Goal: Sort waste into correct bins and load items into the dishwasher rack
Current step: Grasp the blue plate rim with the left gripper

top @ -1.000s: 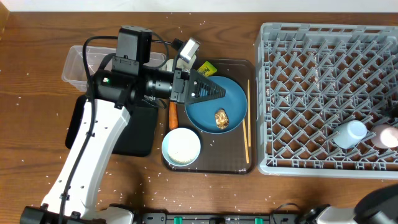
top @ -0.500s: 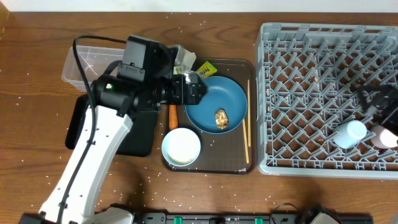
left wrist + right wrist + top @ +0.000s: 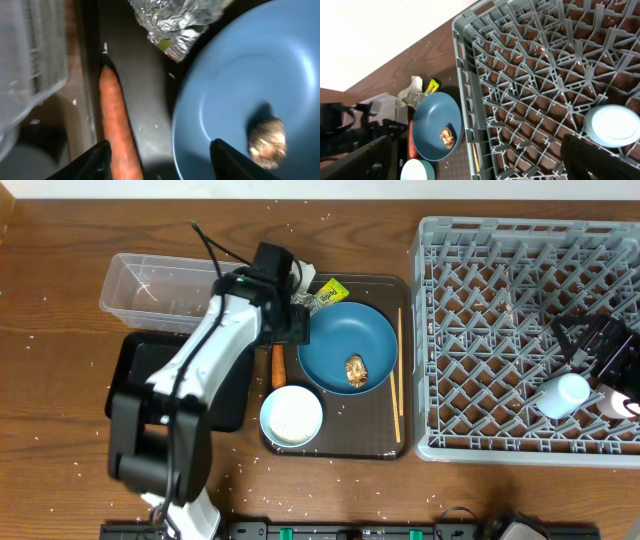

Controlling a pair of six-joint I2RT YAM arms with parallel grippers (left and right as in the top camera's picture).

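My left gripper (image 3: 292,328) (image 3: 160,161) is open and empty, low over the dark brown tray, its fingers straddling the orange carrot (image 3: 279,366) (image 3: 118,125) and the rim of the dark-blue plate (image 3: 345,340) (image 3: 235,85). A brown food lump (image 3: 355,370) (image 3: 267,142) lies on the plate. The foil wrapper (image 3: 329,291) (image 3: 175,20) and crumpled paper (image 3: 302,274) lie just beyond. My right gripper (image 3: 588,345) (image 3: 482,160) is open and empty above the grey rack (image 3: 500,300) (image 3: 520,75), beside the light-blue cup (image 3: 566,394) (image 3: 615,125) and pink cup (image 3: 628,402).
A white bowl (image 3: 291,416) (image 3: 417,171) and two chopsticks (image 3: 397,375) lie on the brown tray (image 3: 380,442). The clear tub (image 3: 150,288) (image 3: 30,55) and the black tray (image 3: 132,370) stand left of it. Rice grains dot the table.
My left gripper has pulled back from over the plate and turned down at the tray's upper left, over the carrot. My right gripper has come into view over the rack's right side.
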